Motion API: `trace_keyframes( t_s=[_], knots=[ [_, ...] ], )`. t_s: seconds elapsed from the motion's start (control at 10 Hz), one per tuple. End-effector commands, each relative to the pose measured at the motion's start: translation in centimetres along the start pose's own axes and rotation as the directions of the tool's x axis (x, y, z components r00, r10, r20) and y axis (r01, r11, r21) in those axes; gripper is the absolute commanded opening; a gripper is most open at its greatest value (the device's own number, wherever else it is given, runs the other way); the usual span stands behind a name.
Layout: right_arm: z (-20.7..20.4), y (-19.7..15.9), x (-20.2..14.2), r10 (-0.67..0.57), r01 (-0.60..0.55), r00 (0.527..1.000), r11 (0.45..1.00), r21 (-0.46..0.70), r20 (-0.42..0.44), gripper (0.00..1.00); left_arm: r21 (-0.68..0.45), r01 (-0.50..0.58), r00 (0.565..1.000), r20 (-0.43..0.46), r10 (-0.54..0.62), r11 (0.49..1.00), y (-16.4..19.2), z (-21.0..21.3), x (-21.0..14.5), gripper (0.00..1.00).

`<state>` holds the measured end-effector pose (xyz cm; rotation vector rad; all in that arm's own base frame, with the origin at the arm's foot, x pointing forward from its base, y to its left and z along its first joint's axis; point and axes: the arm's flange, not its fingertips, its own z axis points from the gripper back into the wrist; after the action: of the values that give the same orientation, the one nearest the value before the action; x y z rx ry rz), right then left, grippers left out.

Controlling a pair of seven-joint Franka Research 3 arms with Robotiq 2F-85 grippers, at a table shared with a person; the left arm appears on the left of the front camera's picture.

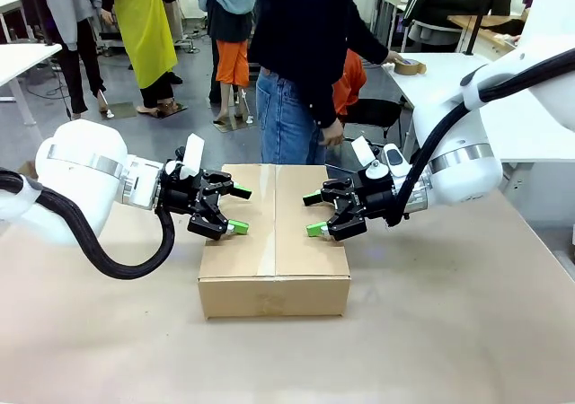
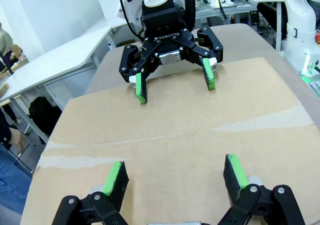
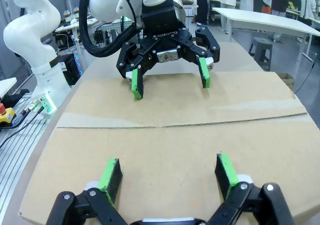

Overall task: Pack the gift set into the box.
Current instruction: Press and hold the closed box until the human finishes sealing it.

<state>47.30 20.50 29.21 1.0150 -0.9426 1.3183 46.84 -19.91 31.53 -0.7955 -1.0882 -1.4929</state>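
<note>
Box (image 1: 274,242) sat closed at table (image 1: 449,332) centre, flaps flat, seam running toward person, long axis along seam. Left end effector (image 1: 237,209) and right end effector (image 1: 314,214) faced each other over box lid, both spread wide, empty, holding nothing.

You have the box (image 1: 274,274), a brown corrugated carton, sitting squarely at the middle of the table (image 1: 449,332). Its top flaps are folded down flat and shut, meeting along a centre seam that runs from your side toward the far edge. The contents are hidden.
</note>
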Motion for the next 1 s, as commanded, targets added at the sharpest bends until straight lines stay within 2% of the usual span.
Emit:
trace_keyframes(
  t_s=[0.0, 0.9],
  knots=[
    [-0.01, 0.03, -0.15, 0.0, 0.0, 1.0, 1.0, -0.003, -0.007, 1.0, -0.001, 0.004, 1.0, -0.01, -0.004, 1.0, -0.21, -0.1, -0.4, 1.0],
    [-0.01, 0.03, -0.15, 0.0, 0.0, 1.0, 1.0, -0.003, -0.007, 1.0, -0.001, 0.004, 1.0, -0.01, -0.004, 1.0, -0.21, -0.1, -0.4, 1.0]
  ],
)
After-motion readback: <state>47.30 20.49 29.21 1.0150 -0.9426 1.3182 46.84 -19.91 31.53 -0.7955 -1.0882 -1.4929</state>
